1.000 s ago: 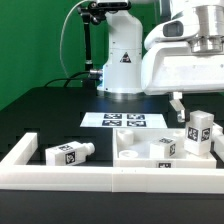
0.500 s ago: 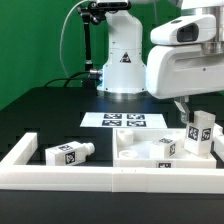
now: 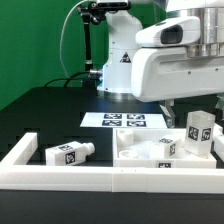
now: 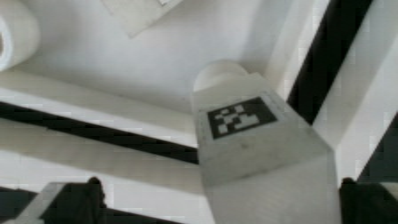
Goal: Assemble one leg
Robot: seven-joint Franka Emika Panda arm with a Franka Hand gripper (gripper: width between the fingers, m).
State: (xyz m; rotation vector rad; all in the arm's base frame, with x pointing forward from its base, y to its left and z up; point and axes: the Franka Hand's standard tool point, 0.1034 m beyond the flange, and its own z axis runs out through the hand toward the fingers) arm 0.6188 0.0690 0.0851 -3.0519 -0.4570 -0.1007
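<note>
Black counter (image 3: 40, 110), three o'clock: tool (image 4: 214, 203) was spread astride the leg (image 3: 197, 134); a centred, level squeeze was judged needed.

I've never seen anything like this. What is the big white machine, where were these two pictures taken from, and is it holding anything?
The white machine is a robot arm. One picture comes from a camera standing off the arm. The other comes from a camera on the arm's wrist, looking past its gripper, a two-finger hand. On the black table lie a flat white panel, a white rail in front, the marker board with printed tags, and chunky pegs, the legs. One leg lies on its side and another stands upright under the gripper. The wrist view shows a leg between the open fingers, not yet gripped. Nothing is held.
</note>
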